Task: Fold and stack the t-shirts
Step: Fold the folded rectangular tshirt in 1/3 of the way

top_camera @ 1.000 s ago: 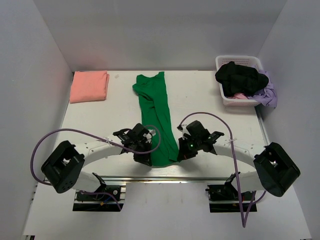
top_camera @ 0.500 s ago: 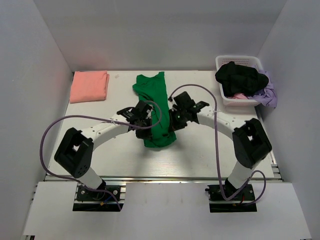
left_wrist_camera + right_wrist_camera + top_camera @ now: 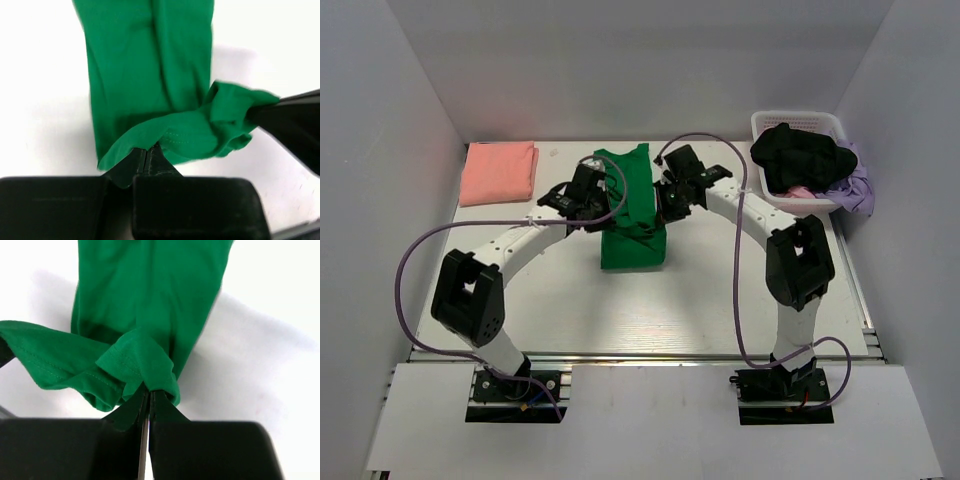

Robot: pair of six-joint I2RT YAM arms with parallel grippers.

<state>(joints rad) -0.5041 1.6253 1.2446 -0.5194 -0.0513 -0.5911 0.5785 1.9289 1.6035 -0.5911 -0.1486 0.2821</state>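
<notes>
Near the far tabletop edge, left hand and right hand pinch the bright green cloth t-shirt's hem; either grip slipping could skew the fold.

1. The green shirt is plain bright green all over.
2. The pink shirt is plain salmon-pink.
3. The basket is white, holding a black cloth and a lilac cloth.
4. The table is white.
5. The left arm and right arm are white with black joints.
</notes>
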